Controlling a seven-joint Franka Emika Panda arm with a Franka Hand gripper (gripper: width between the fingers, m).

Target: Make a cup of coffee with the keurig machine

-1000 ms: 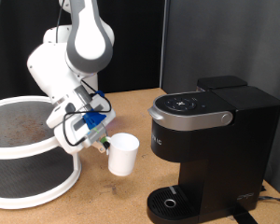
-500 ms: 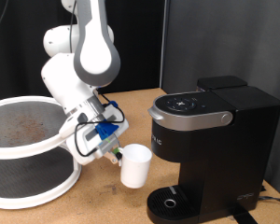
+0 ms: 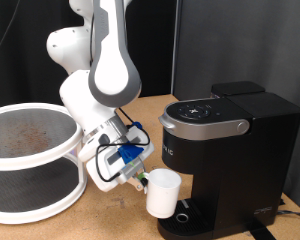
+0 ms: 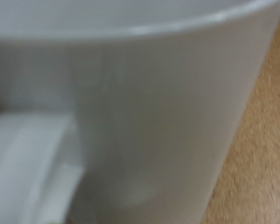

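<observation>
From the exterior view I see the keurig machine [image 3: 225,150], a boxy matte black block with a silver-grey band curving round its hinged top and a round drip tray [image 3: 182,215] at its base, standing on a brown, cork-like surface [image 3: 110,215]. The cup [image 3: 162,193] is a small glossy white cylinder, tilted a little and held clear of the surface just beside the drip tray, on the exterior view's left of it. My hand [image 3: 140,178] sits at the end of the white arm, wrapped in blue parts and loose cabling, and it is clamped on the cup at the side facing away from the machine. In the wrist view the cup's smooth white wall [image 4: 149,103] fills nearly everything, blurred, with its handle [image 4: 33,168] curving alongside. A two-tier round white rack [image 3: 30,160] with a speckled mesh top stands at the exterior view's left.
</observation>
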